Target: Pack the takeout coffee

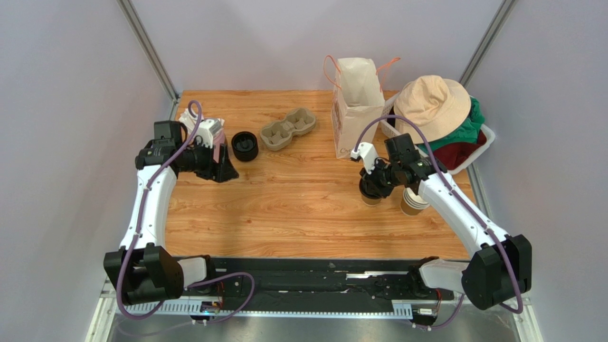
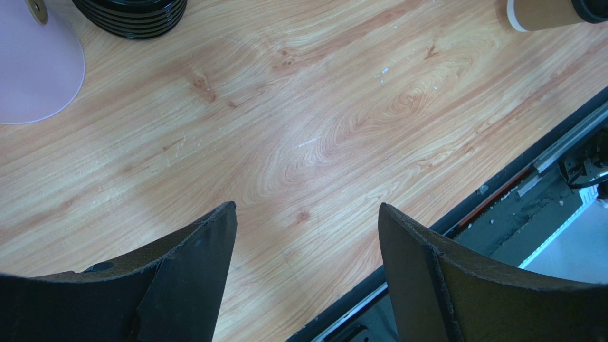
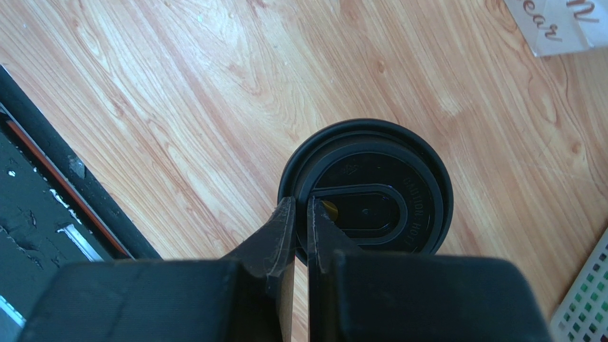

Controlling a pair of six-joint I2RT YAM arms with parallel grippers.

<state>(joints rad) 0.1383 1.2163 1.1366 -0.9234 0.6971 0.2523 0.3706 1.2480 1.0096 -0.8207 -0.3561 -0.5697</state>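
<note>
The takeout coffee [image 1: 370,200] stands upright on the wooden surface [image 1: 300,214], right of centre, in front of the paper bag [image 1: 357,114] and just beside a stack of lidless brown cups [image 1: 413,202]. From the right wrist only its round black lid [image 3: 410,167] shows: glossy, with a raised rim, an oval recess and a small sip hole showing a yellowish glint. The right tool [image 3: 301,214] is closed almost fully on the lid's near rim, one finger outside the edge and one on top.

From above, that tool and wrist cover most of the cup, so only a sliver of brown wall shows. The embossed lettering on the lid is too small to read.

The left tool [image 2: 307,214] hangs with its fingers spread wide over bare wood, holding nothing, near a pile of black lids [image 1: 245,146].
</note>
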